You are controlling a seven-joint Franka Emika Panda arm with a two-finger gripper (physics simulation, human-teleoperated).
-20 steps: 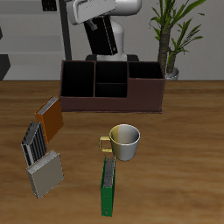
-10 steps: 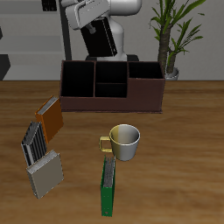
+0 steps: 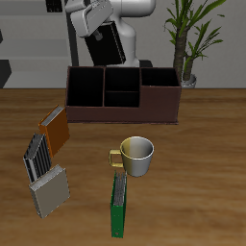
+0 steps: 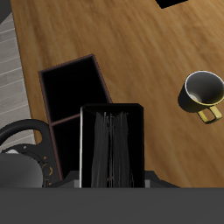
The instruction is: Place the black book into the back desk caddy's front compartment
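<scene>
Exterior view: end effector (image 3: 94, 21) is up in the air above the back desk caddy (image 3: 123, 95), clamped on the black book (image 3: 105, 43). Book hangs tilted, well clear of the caddy's cells, over its back part. Caddy sits far back on the surface (image 3: 202, 163), dark reddish-brown with black-lined cells. Orange book (image 3: 55, 128) lies nearer the front, just beside another standing book with its page edges showing. Mug (image 3: 135, 156) with a yellow handle sits mid-surface; green book (image 3: 119, 202) lies just in front of it, close to the front edge. Potted plant (image 3: 188, 38) stands behind the caddy's end.

Wrist view: black book (image 4: 111, 146) fills the middle, page edges showing, held at the end effector. Fingers themselves show at either side of the book. Caddy's cells (image 4: 76, 87) show beyond the book's edge, mug (image 4: 204, 91) off to the side.
</scene>
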